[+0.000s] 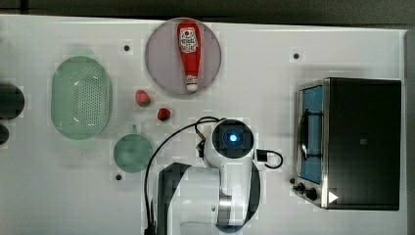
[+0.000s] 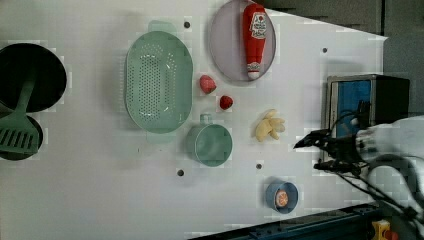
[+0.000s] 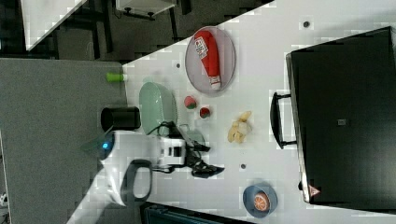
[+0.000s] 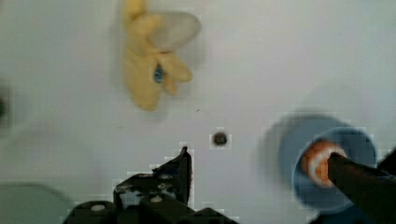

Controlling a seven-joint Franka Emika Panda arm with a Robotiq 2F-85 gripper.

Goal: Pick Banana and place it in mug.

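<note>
Small pale yellow-cream toy banana bunch [image 2: 270, 125] just beside round teal-green mug [image 2: 210, 144]; probably light, stiff, slick. Best pinched across narrow middle. Black gripper [image 2: 311, 152] spread wide, empty.

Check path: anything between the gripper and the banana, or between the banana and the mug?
Nothing visible does. In the left view the open gripper sits to the right of the banana with bare table between. The mug is to the banana's left, again across bare table. The strawberries lie off that line, toward the plate.
</note>
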